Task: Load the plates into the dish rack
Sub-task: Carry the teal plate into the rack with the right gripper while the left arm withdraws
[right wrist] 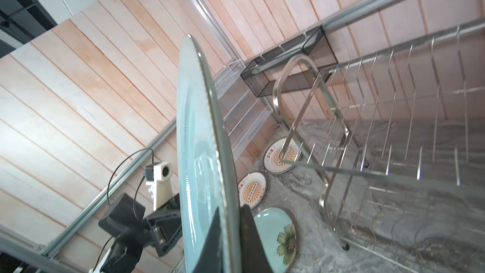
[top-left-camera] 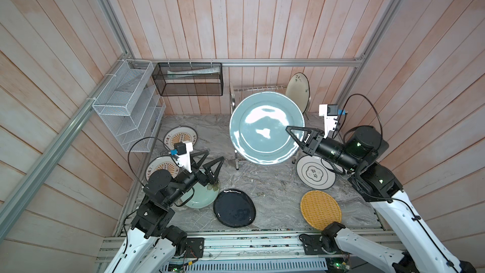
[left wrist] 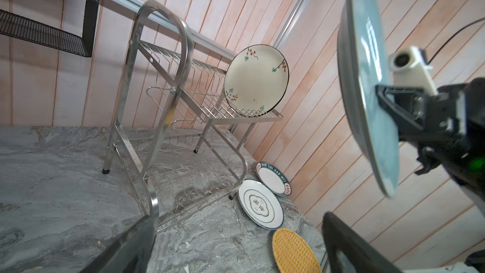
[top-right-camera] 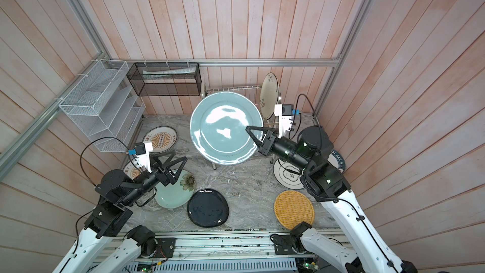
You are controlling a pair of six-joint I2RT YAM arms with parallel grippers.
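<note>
The marble tabletop (top-left-camera: 275, 185) carries the dish rack (left wrist: 160, 3) against its back edge, right of the middle. Only one plate is loaded: the cream plate (left wrist: 256, 80) stands on edge between prongs at the right end of the upper tier. The big grey-blue plate (top-left-camera: 265, 130) hangs in the air over the rack's front. The right gripper (top-left-camera: 291, 131) is clamped tight on its rim, probably to keep it edge-on so it can slide down into a free slot. The bare prongs beside the cream plate look like the likeliest target. The rack's arched side frame and the cream plate itself are what the wide rim could strike.

The other plates lie flat:
- two orange-sunburst plates (top-left-camera: 181, 136) along the left edge
- the pale green flowered plate (top-right-camera: 170, 195) and the dark navy plate (top-left-camera: 234, 207) near the front edge
- the yellow woven plate (top-left-camera: 320, 210) toward the front right corner
- two white lettered plates (left wrist: 261, 204) by the right edge

The left gripper (top-left-camera: 215, 155) is spread wide and empty above the green plate, clear of the carrying arm. A white mesh organiser (top-left-camera: 126, 106) and a black mesh basket (top-left-camera: 187, 78) hang on the walls, out of the way
</note>
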